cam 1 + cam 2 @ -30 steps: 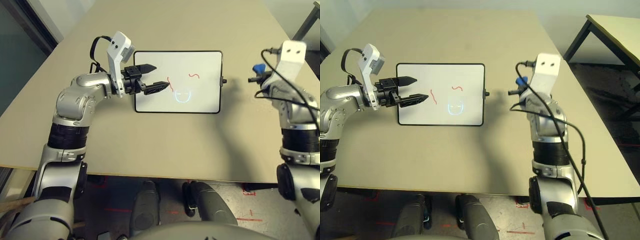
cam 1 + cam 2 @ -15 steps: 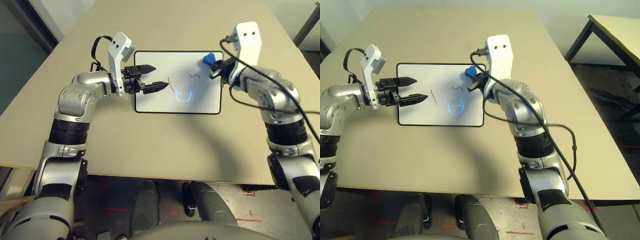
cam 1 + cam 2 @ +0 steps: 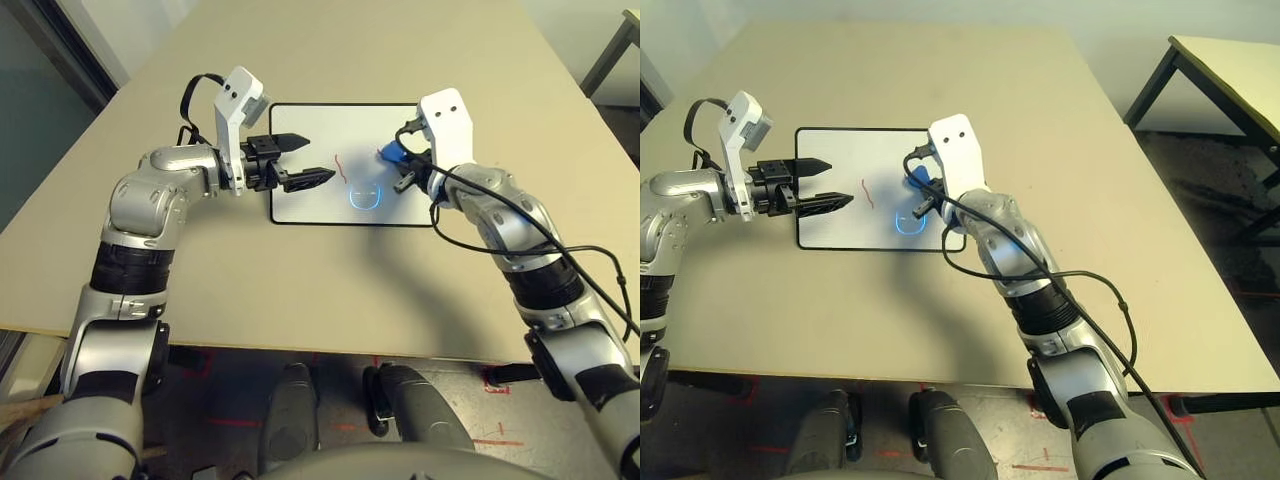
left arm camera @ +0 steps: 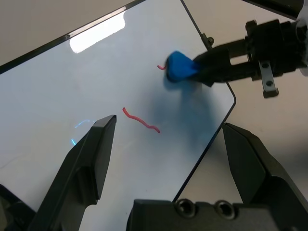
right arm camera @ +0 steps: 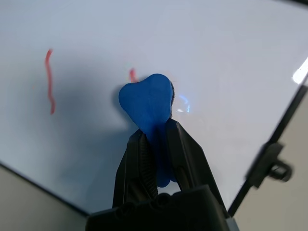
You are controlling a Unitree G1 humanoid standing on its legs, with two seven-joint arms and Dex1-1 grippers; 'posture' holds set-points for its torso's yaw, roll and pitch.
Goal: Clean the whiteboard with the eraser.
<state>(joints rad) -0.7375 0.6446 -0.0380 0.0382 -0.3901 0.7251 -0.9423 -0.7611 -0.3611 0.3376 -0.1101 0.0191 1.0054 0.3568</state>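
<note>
The whiteboard (image 3: 310,205) lies flat on the table, with a red scribble (image 3: 340,166) near its middle. My right gripper (image 3: 403,170) is shut on the blue eraser (image 3: 391,154) over the board's right part. The eraser (image 5: 147,98) sits at a short red mark (image 5: 132,74), most of which it hides; whether it touches the board I cannot tell. My left gripper (image 3: 320,156) hovers open over the board's left part, holding nothing. The left wrist view shows the eraser (image 4: 179,67) beyond that gripper's open fingers (image 4: 91,159).
The board rests on a beige table (image 3: 330,290) with bare surface in front of it and behind it. A bluish glare (image 3: 365,195) lies on the board's near side. A second table (image 3: 1230,70) stands to the far right. A black cable (image 3: 1110,300) hangs along my right arm.
My right arm has swung in from right of the board to above its right part, carrying the eraser down to the short red mark. The left arm has stayed put.
</note>
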